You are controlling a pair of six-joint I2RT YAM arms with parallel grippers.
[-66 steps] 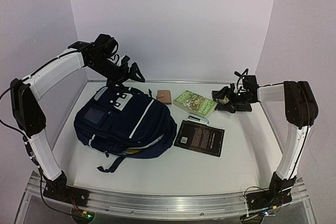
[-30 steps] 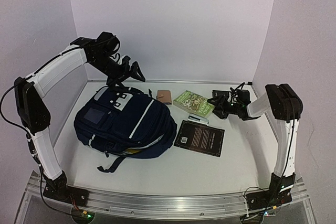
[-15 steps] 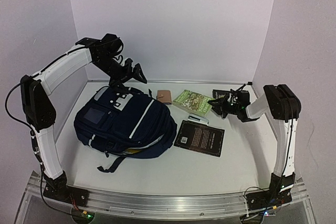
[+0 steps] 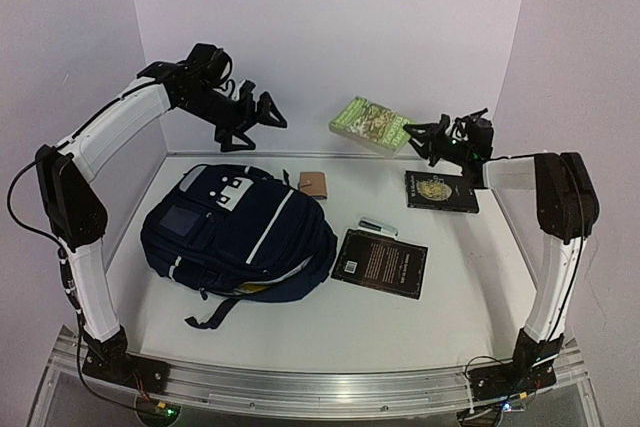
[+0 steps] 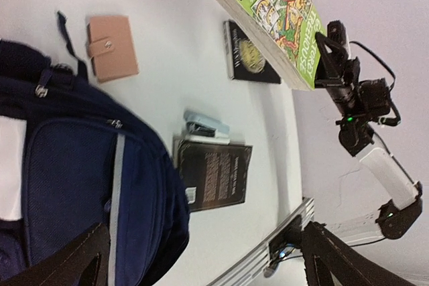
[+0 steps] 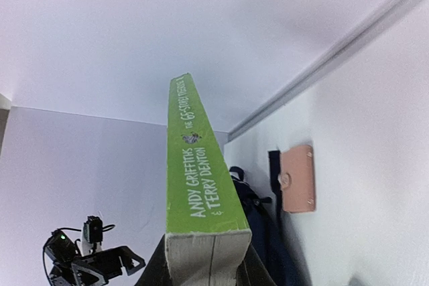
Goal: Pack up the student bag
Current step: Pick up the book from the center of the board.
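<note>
Top external view has the student bag [image 4: 235, 237] lying flat on the left half of the table [image 4: 470, 297]. Its long axis runs roughly left to right across the table, and I cannot tell from above where it opens. The right gripper [image 4: 420, 137] is clamped on one end of a green book [image 4: 368, 123] held in the air near the back wall, so the bag lies to its left, lower and nearer. The left gripper [image 4: 262, 113], jaws spread wide and empty, hangs just beyond the bag's far side and is the nearer arm. Right wrist alone shows the spine pinched between the fingers. Left wrist shows the cover's face, and beside the bag a black book [image 5: 213, 173], a tan wallet [image 5: 112, 47] and a stapler [image 5: 205, 127].
</note>
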